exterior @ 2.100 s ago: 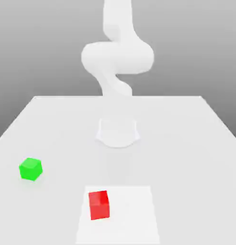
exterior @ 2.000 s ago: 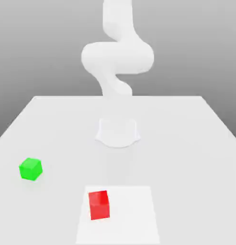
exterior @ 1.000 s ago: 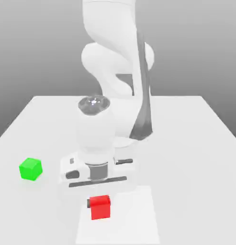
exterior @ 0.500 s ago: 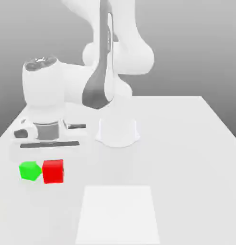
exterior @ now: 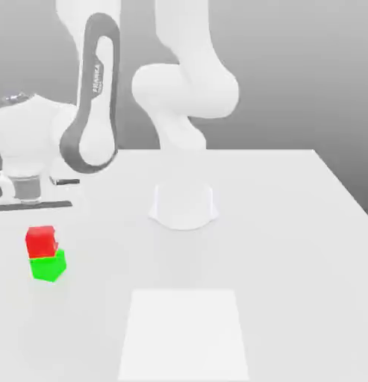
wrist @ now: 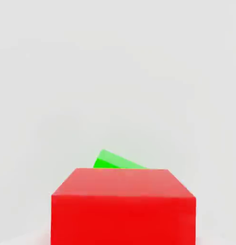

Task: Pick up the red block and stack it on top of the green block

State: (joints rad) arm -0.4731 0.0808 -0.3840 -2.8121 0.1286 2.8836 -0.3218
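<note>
Plain white table [exterior: 276,224] against a grey backdrop, just two cubes on it: one red block [exterior: 41,241] sitting on one green block [exterior: 48,265], slightly offset, near the exterior view's left edge. Can't tell if the fingers are apart or together.

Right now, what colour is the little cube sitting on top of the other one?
Bright red: the small matte red cube rests on the green cube, clearest in the exterior view.

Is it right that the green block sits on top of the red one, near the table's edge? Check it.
No. The order is reversed: the red block sits on top of the green block, near the table's edge. The exterior view shows it.
</note>
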